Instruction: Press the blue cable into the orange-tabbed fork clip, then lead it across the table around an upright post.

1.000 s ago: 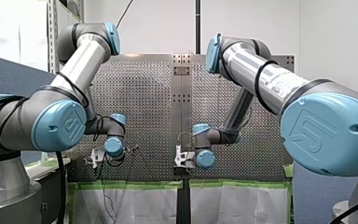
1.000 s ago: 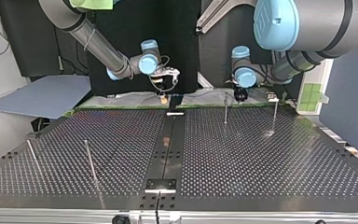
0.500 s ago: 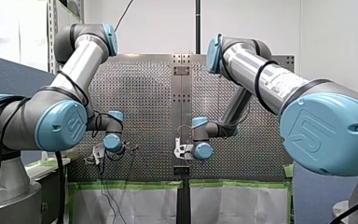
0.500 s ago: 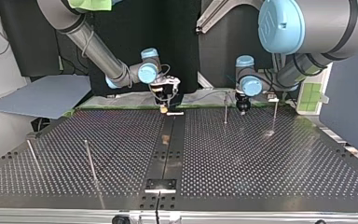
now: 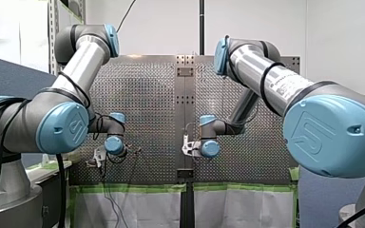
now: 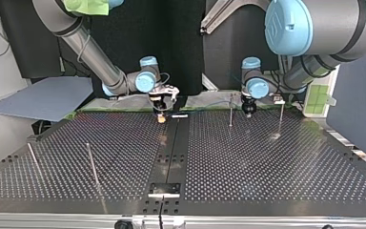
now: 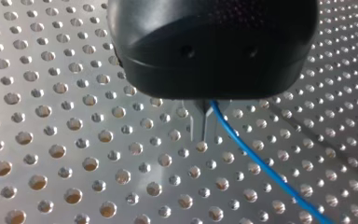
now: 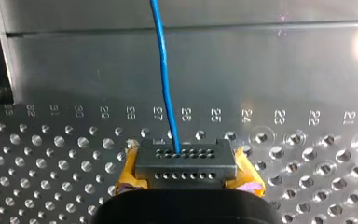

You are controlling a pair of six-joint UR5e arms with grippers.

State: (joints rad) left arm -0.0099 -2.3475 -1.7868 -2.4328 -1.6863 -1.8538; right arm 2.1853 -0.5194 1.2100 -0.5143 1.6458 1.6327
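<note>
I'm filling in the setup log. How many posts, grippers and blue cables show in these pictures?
posts: 4
grippers, my left gripper and my right gripper: 2
blue cable: 1
Total: 7

Runs as thin blue cable [image 8: 164,79], nearly straight, across worktop's [image 6: 267,167] edge strip; stands as slim post [image 6: 230,110] near that edge.

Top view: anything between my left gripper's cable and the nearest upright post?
Nothing visible. My left gripper, shut on the blue cable, hangs right beside the post. Only bare perforated table lies between them.
</note>
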